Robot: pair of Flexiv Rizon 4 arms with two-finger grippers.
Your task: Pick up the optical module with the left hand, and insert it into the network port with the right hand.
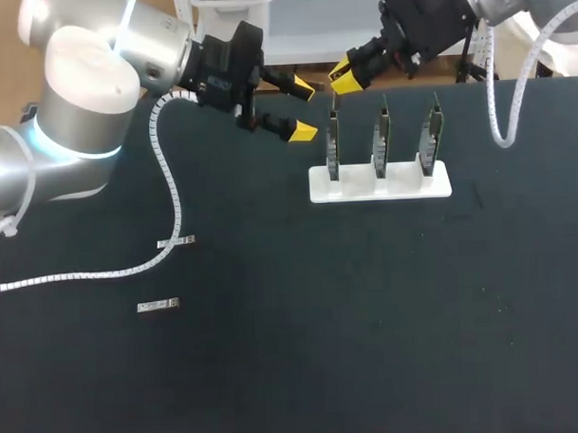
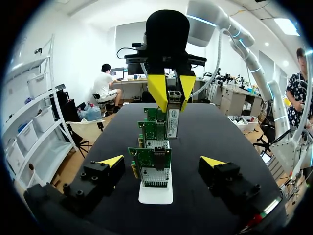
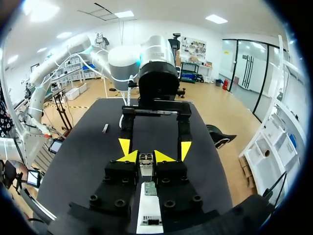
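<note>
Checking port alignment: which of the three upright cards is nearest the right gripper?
The card at the white stand's left end in the head view; the right gripper hangs above it.

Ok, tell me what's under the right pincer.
The right pincer is shut on a module, which hangs over the row of cards standing on a white base. The near card's port is in view, and the module is above it, not in it.

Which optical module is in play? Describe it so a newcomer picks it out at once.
Start at the white stand on the table's far side, with three upright green cards. Over the end card, leftmost in the head view, the right tool pinches a small metal optical module upright. The two other modules lie flat near the left arm's cable.
</note>
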